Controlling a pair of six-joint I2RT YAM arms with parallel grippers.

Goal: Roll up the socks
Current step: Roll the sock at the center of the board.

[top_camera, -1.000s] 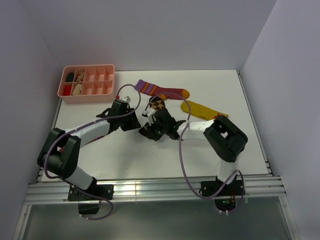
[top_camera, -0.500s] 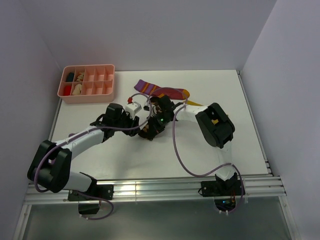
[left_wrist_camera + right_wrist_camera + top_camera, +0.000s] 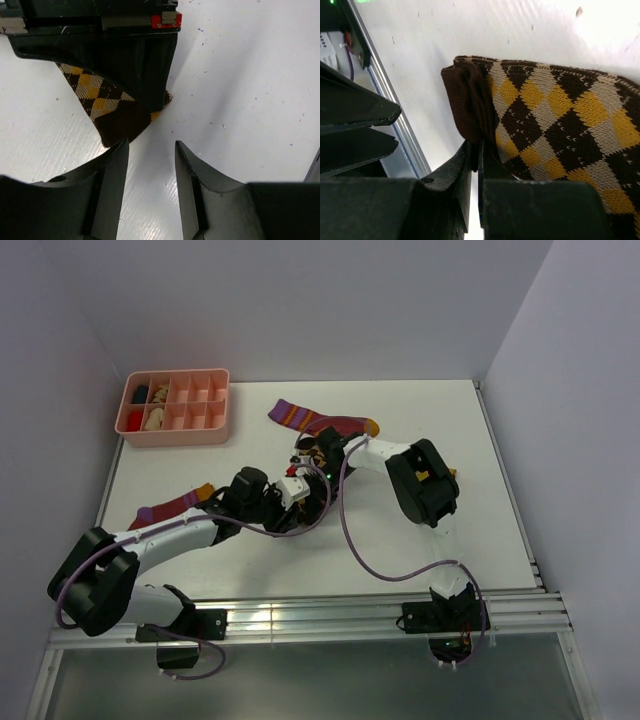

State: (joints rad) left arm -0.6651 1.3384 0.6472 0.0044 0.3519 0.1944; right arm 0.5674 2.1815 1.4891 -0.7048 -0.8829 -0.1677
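Note:
The brown-and-tan diamond-check sock lies mid-table, and my right gripper is shut on its dark brown end. In the top view the right gripper sits over this sock. My left gripper is open and empty, low over the table, with the sock's brown tip just past its left fingertip. From above the left gripper faces the right one. One maroon sock lies behind them and another beside the left arm. The mustard sock is almost fully hidden under the right arm.
A pink compartment tray with small items stands at the back left. The right arm's elbow hangs over the table's right middle. White walls close the table at the back and sides, and a metal rail runs along the near edge.
My left arm has swung toward the near side, uncovering the maroon sock at the left, and its gripper now faces the diamond-check sock. My right arm's elbow moved back over the mustard sock.

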